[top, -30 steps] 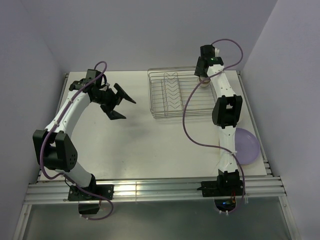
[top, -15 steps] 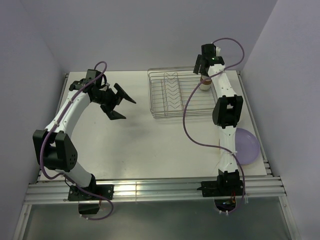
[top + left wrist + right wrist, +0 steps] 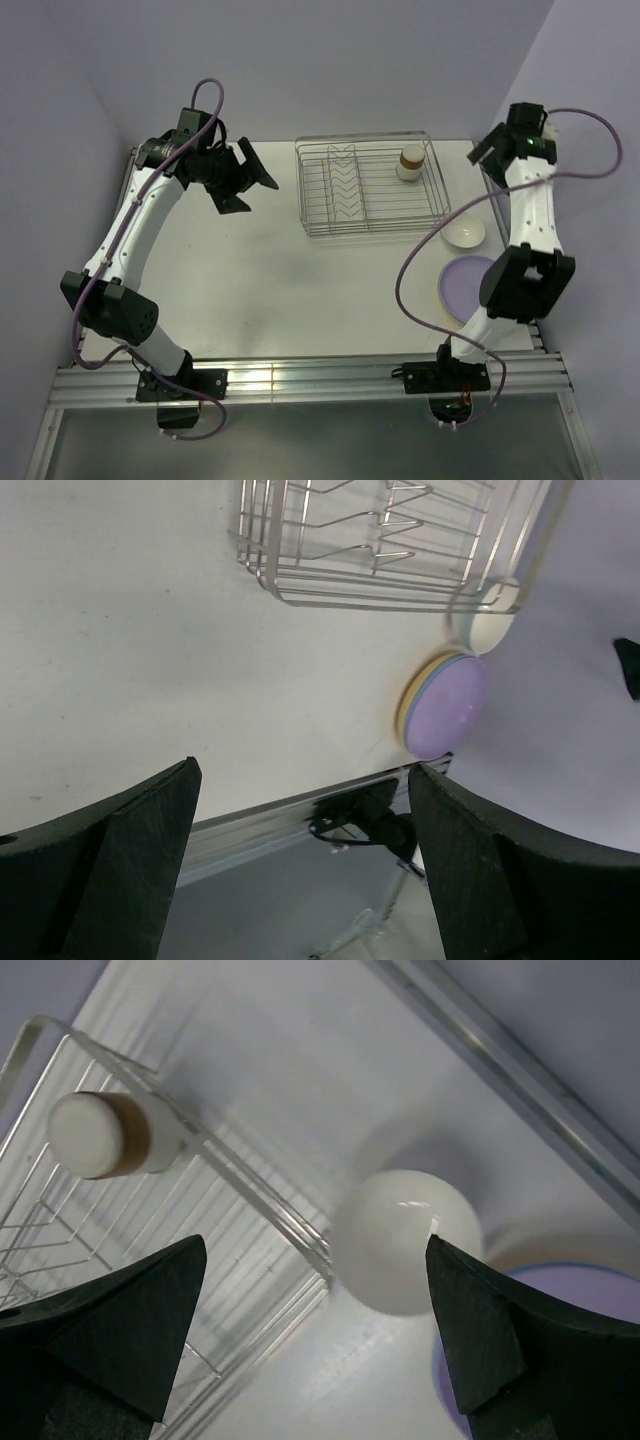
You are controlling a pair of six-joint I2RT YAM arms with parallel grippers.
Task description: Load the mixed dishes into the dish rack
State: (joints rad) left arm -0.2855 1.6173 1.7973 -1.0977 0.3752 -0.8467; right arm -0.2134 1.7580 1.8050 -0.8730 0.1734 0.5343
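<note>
On the far left of the table (image 3: 300, 290), your left gripper (image 3: 258, 196) hung with its jaws spread wide and nothing between them. It was well apart from every dish, with bare tabletop between it and the rack.

To its right, the dish rack (image 3: 330, 225) sat at the far middle of the table, its row of V-shaped dividers empty. The cup (image 3: 411, 162) stood in the rack's far right corner, so I judged that piece loaded.

Further right, your right gripper (image 3: 487, 150) hovered beyond the rack's far right corner, jaws also wide apart and holding nothing. The white bowl (image 3: 465, 235) lay on the table just outside the rack's near right corner. That put it on the near side of the right gripper, and the wrist view looked down on it at a slant between the fingers.

Nearer again, just beside the bowl, the plates (image 3: 458, 290) lay flat in one stack. The lavender plate was on top, with yellow and blue edges showing beneath it in the left wrist view. Your right arm's own link hid part of the stack from above.

Your right arm was plainly the nearer one to both the bowl and the plates. The bowl is round, so no grip axis was favoured. You only needed to bring the gripper toward the near side and down over its rim.
</note>
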